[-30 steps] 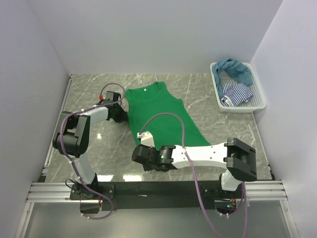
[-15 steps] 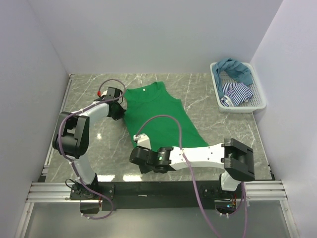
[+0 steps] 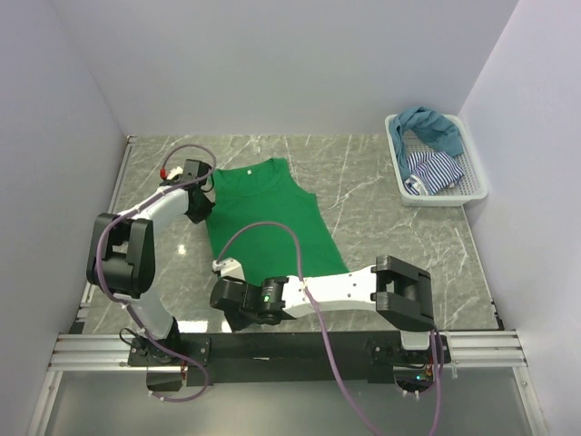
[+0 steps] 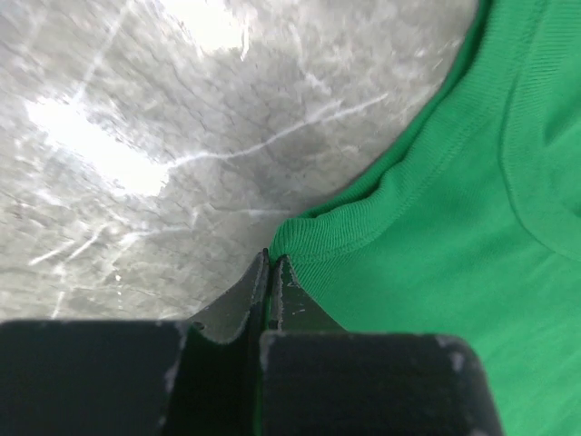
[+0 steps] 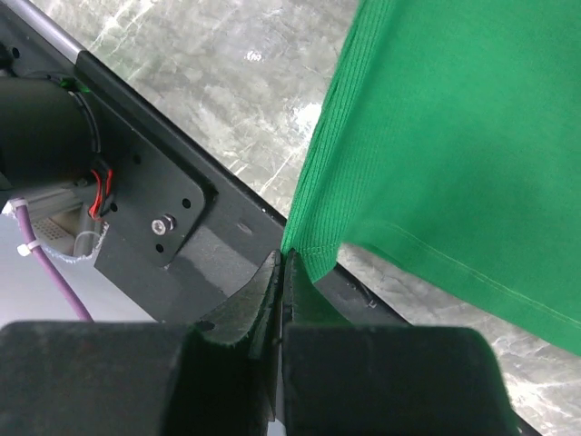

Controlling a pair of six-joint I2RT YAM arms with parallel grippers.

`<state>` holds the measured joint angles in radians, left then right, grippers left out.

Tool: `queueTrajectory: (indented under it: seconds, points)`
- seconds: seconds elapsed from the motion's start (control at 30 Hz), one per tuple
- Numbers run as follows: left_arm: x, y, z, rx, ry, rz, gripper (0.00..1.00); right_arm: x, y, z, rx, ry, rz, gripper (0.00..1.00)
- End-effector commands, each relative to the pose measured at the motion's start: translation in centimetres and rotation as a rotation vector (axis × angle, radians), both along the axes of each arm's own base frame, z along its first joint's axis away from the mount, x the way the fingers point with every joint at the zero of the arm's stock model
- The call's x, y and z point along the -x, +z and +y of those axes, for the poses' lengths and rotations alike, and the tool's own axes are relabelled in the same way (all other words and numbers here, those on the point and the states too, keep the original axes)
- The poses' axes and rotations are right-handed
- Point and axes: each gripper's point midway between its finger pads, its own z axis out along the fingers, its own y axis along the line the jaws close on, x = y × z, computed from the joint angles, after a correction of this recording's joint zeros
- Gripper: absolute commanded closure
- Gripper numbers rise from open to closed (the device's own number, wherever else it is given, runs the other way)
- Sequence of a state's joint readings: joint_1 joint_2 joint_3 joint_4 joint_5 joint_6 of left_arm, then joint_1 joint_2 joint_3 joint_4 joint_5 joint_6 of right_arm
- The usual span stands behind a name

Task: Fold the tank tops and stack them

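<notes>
Tank top (image 3: 263, 200), green, ribbed edges

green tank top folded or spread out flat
Spread, not folded: the green tank top lies in one layer on the table, neckline and armholes showing. The left tool pinches the side edge at the underarm, the right tool a bottom corner.
</notes>
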<state>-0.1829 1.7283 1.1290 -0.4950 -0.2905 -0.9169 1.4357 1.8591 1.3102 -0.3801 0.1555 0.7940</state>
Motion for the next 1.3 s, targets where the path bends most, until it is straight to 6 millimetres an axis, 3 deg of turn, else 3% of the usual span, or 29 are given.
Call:
queueTrajectory:
  seconds: [0.0, 0.27, 0.5, 0.9, 1.27]
  points:
    - [-1.4, 3.0, 1.0, -0.031, 0.014, -0.101, 0.99, 0.3, 2.6, 1.1, -0.072, 0.014, 0.002, 1.00]
    - [-2.9, 3.1, -2.2, 0.007, -0.050, -0.106, 0.99, -1.9, 3.0, -2.6, -0.094, -0.083, -0.003, 1.00]
    - [-4.4, 4.5, -6.0, 0.014, -0.100, -0.140, 0.99, -3.0, 2.3, -5.6, -0.094, -0.150, -0.006, 1.00]
    - [-6.2, 3.3, -12.0, 0.004, -0.192, -0.113, 0.99, -4.5, 0.4, -11.1, -0.066, -0.287, -0.032, 1.00]
    - [-6.5, 2.4, -14.3, 0.006, -0.231, -0.104, 0.99, -4.8, -2.3, -13.8, -0.027, -0.358, -0.027, 1.00]
